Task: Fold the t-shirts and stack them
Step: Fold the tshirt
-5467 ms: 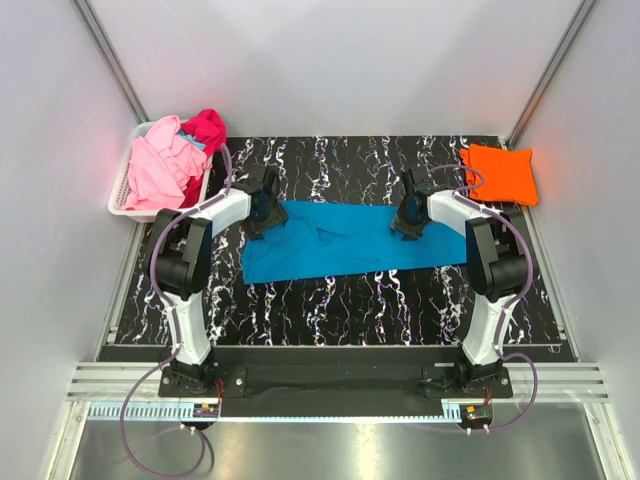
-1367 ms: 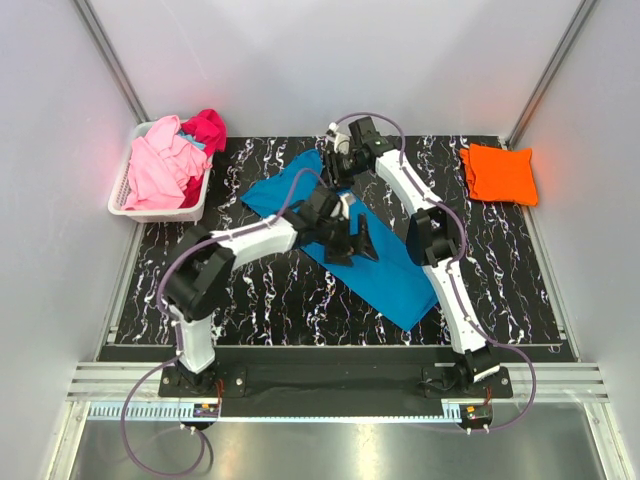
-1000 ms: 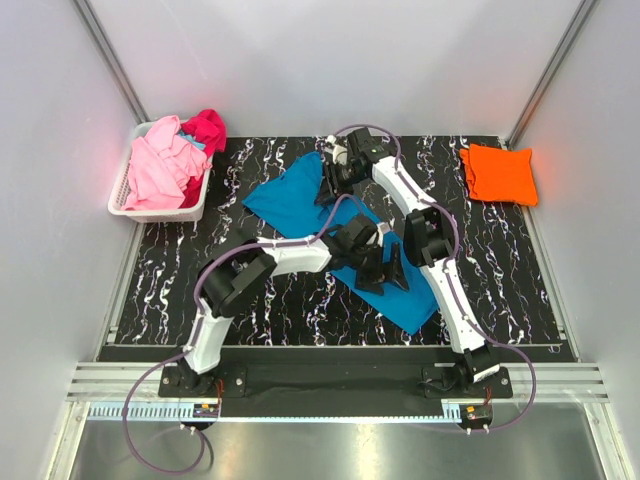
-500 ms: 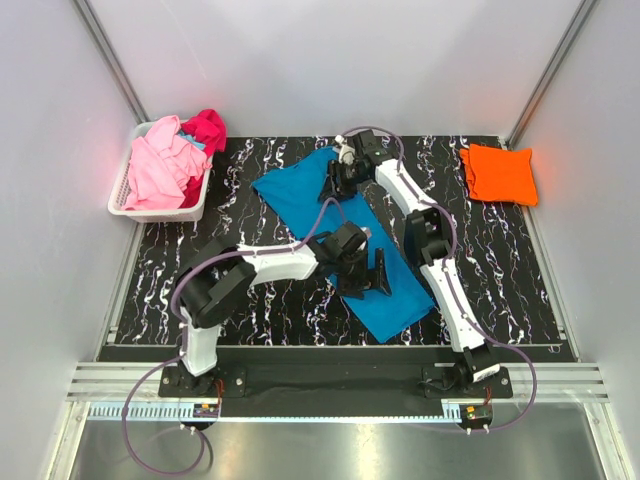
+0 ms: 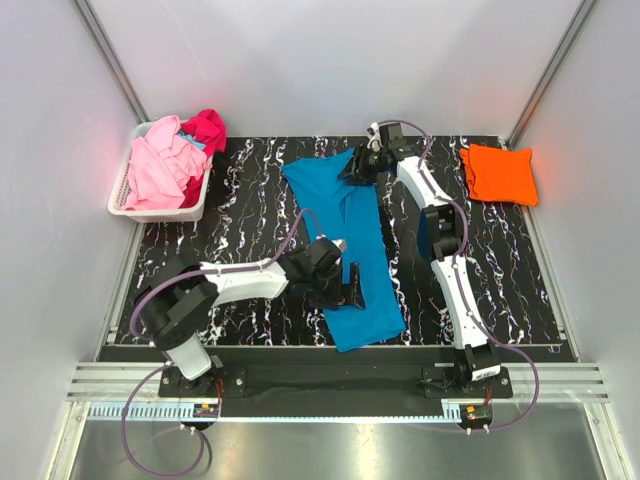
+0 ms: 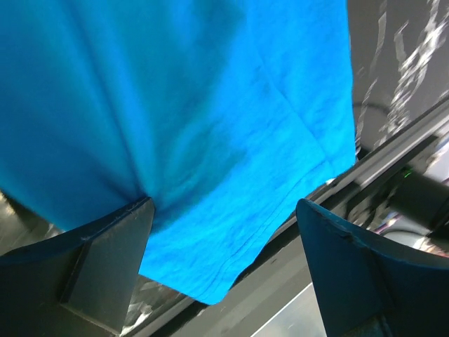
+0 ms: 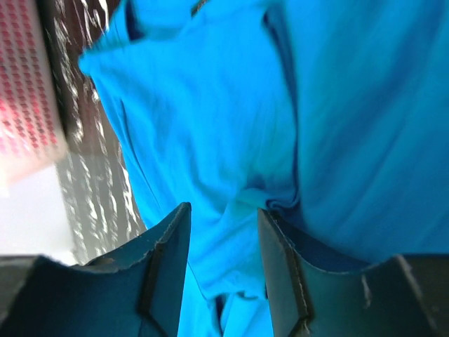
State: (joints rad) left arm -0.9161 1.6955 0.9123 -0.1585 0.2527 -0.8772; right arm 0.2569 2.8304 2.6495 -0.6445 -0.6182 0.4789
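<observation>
The turquoise t-shirt (image 5: 358,250) lies on the black marbled mat as a long strip, from the far middle to the near edge. My left gripper (image 5: 345,288) is low over its near left part. In the left wrist view this gripper (image 6: 224,203) is wide open, with the shirt's hem corner (image 6: 210,267) between the fingers. My right gripper (image 5: 358,168) is at the shirt's far end. In the right wrist view it (image 7: 223,209) stands parted, with puckered turquoise cloth (image 7: 231,154) in the gap. A folded orange t-shirt (image 5: 498,173) lies at the far right.
A white slatted basket (image 5: 122,190) at the far left holds a light pink t-shirt (image 5: 160,165) and a magenta one (image 5: 205,128). White walls close in the left, right and back. A metal rail (image 5: 340,385) runs along the near edge.
The turquoise shirt has swung from lying across the mat to lying far to near. My left gripper has moved nearer and right, my right gripper farther and left. The left jaws now stand open.
</observation>
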